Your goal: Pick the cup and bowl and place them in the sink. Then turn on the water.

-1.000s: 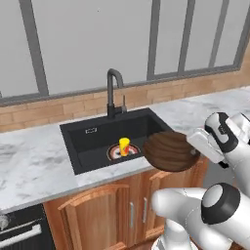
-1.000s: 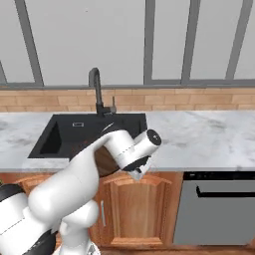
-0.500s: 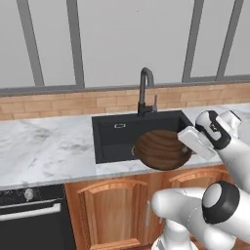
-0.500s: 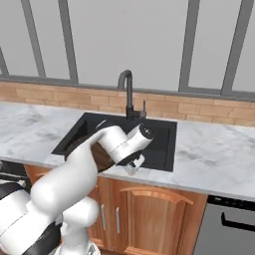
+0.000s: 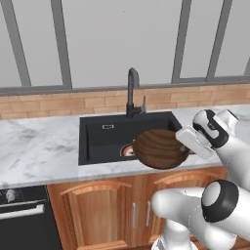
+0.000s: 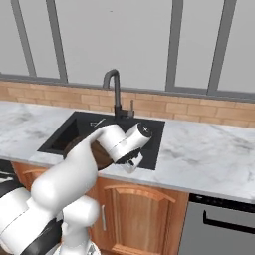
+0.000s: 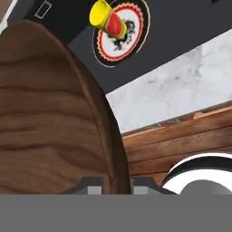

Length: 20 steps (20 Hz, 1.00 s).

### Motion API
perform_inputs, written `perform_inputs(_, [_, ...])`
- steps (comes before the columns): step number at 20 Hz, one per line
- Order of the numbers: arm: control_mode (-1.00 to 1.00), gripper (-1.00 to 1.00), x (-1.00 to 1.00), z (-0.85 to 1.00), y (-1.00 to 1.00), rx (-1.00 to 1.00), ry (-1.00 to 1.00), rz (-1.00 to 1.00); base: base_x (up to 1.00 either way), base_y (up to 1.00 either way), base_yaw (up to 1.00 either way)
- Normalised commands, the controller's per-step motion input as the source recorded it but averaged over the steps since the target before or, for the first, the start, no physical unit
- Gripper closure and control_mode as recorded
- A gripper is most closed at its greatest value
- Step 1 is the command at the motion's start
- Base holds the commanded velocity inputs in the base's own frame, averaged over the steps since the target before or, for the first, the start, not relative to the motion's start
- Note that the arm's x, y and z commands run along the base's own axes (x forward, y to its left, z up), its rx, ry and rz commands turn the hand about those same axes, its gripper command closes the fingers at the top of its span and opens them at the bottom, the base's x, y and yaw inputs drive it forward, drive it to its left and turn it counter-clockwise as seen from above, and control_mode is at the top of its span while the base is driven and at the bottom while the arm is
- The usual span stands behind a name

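Counter (image 5: 39,151): grey and white marble. It runs across the middle of both base views, with wood cupboards (image 5: 97,210) under it.
Sink (image 5: 105,141): a black box shape set in the counter, in the middle of the left base view. A black bent tap (image 5: 133,90) stands at its back edge.
Arm (image 6: 74,174): big and white. It comes up from the lower left of the right base view and bends over the sink's front edge.
Bowl (image 5: 161,149): dark brown wood with lines. It is tipped on its side, up in the air over the sink's front right part. In the hand view it takes up the left side.
Gripper (image 5: 189,142): the jaws are squeezed on the bowl's rim, at the bowl's right side in the left base view.
Cup (image 7: 108,20): small and yellow with a red mark. It lies tipped on the round patterned plate (image 7: 129,41) in the sink, at the top of the hand view.
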Motion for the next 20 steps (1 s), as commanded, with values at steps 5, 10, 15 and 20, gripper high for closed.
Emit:
perform_inputs(5, [1.00, 1.00, 0.00, 0.00, 0.00, 0.00, 0.00, 0.00, 0.43, -0.24, 0.04])
perform_inputs(10, [1.00, 1.00, 0.00, 0.00, 0.00, 0.00, 0.00, 0.00, 0.48, -0.14, 0.07])
perform_inputs(15, [1.00, 1.00, 0.00, 0.00, 0.00, 0.00, 0.00, 0.00, 0.28, -0.38, 0.00])
perform_inputs(20, [1.00, 1.00, 0.00, 0.00, 0.00, 0.00, 0.00, 0.00, 0.00, -0.37, 0.00])
